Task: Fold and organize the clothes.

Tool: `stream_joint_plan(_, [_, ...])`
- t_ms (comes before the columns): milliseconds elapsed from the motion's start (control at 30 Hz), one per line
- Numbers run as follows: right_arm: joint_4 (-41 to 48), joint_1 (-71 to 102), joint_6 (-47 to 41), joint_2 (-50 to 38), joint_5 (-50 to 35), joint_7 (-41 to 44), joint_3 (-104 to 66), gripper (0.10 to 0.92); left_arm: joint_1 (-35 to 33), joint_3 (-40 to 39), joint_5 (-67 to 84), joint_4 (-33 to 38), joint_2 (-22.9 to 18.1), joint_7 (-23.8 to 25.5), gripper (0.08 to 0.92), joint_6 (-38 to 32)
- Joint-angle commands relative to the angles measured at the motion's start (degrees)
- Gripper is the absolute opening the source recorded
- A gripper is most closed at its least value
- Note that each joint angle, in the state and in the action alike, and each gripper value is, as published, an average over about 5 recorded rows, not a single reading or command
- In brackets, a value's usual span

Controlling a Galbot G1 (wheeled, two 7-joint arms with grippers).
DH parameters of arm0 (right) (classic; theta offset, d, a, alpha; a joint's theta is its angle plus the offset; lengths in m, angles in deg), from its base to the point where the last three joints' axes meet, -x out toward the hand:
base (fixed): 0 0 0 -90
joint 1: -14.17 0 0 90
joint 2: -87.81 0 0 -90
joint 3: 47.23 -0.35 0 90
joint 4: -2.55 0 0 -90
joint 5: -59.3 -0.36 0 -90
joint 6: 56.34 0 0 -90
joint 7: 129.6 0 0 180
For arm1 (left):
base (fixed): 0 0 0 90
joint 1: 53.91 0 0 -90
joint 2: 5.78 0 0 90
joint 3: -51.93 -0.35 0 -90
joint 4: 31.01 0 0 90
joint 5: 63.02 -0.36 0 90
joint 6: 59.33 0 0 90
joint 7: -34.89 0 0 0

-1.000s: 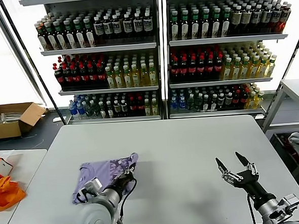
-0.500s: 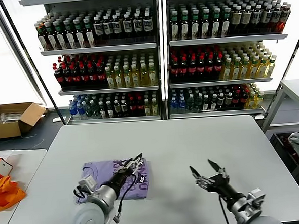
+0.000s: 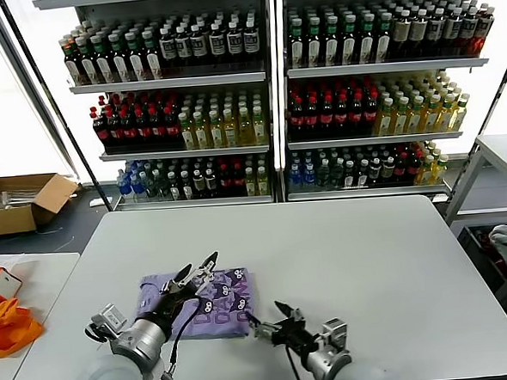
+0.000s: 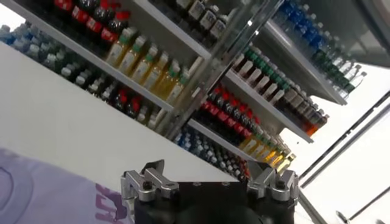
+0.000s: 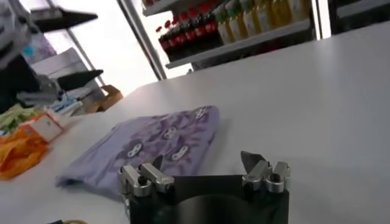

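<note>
Fingers on your left gripper point(image 3: 195, 268) are hanging spread wide over the folded T-shirt point(image 3: 211, 306), gripping nothing. Right gripper point(image 3: 276, 323) fingers are gaping empty too, just beside its near corner. Folding's looking mostly done; tidying on the worktop point(image 3: 361, 261) is what's left, I reckon.

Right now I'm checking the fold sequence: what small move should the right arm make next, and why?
Probably ease the right gripper forward to the T-shirt's near right corner and close on that edge. Its jaws stand open just short of the folded shirt, while the left gripper, also open, hovers over the shirt holding nothing, so the cloth lies free on the table.
</note>
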State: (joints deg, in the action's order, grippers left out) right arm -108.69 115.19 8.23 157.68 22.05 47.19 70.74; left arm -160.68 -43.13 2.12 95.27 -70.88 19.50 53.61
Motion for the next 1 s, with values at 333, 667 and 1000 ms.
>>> stream_joint_plan(333, [4.9,-5.9,-2.8,2.7,0.6,-0.7,7.7,0.559,-2.5,2.6,-1.2,2.9,-0.7,0.2,0.823,-0.1])
stream_joint_plan(667, [-0.3,-2.8,-0.5,-2.3,6.5,5.7,0.8,0.273,-2.7,3.4,-1.8,2.6,-0.4,0.0,0.823,-0.2])
stream_joint_plan(1000, [-9.6,12.3,-1.7,-15.0,9.6,10.1,-20.1,0.118,-2.7,4.8,-1.6,1.8,0.4,0.4,0.823,0.5])
